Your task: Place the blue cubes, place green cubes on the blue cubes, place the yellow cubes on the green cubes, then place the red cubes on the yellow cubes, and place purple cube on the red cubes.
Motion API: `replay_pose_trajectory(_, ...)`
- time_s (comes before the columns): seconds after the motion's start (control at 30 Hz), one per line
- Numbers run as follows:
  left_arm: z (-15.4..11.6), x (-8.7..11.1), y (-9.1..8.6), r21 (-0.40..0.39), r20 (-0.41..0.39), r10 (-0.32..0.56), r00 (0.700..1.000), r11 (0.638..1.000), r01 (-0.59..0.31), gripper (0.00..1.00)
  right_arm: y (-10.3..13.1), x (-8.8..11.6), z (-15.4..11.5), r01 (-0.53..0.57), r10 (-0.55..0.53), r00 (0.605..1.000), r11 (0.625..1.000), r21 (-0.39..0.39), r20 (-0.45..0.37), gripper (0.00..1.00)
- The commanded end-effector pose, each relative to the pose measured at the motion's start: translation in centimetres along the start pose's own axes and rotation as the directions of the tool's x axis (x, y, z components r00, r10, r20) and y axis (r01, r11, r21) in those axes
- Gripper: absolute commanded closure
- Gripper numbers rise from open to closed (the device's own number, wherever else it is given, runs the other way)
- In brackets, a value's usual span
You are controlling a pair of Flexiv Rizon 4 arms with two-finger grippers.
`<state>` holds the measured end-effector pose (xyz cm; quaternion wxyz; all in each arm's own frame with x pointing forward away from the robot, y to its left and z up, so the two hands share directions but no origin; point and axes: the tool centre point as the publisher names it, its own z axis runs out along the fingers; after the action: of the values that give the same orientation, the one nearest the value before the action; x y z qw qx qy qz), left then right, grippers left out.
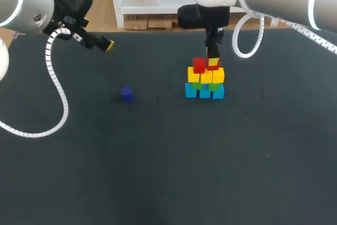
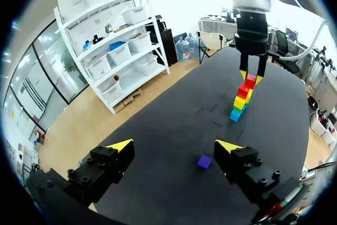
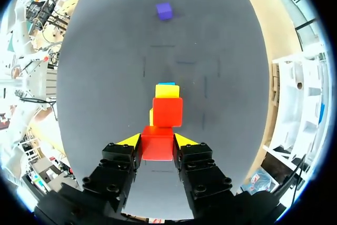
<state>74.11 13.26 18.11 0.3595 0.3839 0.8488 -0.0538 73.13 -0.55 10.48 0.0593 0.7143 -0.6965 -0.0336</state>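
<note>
The cube stack (image 1: 205, 80) stands right of the table's middle: blue cubes (image 1: 204, 92) at the base, green cubes (image 1: 196, 85) on them, then yellow cubes (image 1: 206, 76). One red cube (image 1: 199, 65) rests on the yellow layer. My right gripper (image 3: 158, 140) is shut on a second red cube (image 3: 157, 145), held beside the first red cube (image 3: 167, 111) at the stack's top. The purple cube (image 1: 126, 94) lies alone on the mat, left of the stack. My left gripper (image 2: 175, 146) hangs open and empty at the far left, above and short of the purple cube (image 2: 204, 161).
The dark mat (image 1: 158, 172) covers the whole table. Only the stack and the purple cube sit on it. The table's far edge runs well behind the stack.
</note>
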Motion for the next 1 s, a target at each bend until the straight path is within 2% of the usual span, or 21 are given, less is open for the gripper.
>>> replay_pose_trajectory(0.03, 0.0, 0.1, 0.2, 0.007, 0.004, 0.002, 1.000, 1.000, -0.003, 0.00, -0.5, -0.1, 0.1, 0.001, -0.001, 1.000, 1.000, -0.013, 0.000, 1.00)
replay_pose_trajectory(0.8, 0.0, 0.1, 0.2, 0.007, 0.004, 0.002, 1.000, 1.000, -0.003, 0.00, -0.9, 0.4, 1.4, 0.001, -0.001, 1.000, 0.999, -0.040, 0.007, 0.98)
replay_pose_trajectory(0.87, 0.0, 0.1, 0.2, 0.007, 0.004, 0.002, 1.000, 1.000, -0.003, 0.00, -1.0, 0.4, 1.4, 0.002, -0.002, 1.000, 0.999, -0.039, 0.008, 0.93)
replay_pose_trajectory(1.0, 0.0, 0.1, 0.2, 0.007, 0.004, 0.002, 1.000, 1.000, -0.003, 0.00, -1.0, 0.4, 1.6, 0.007, -0.006, 1.000, 0.999, -0.040, 0.007, 0.68)
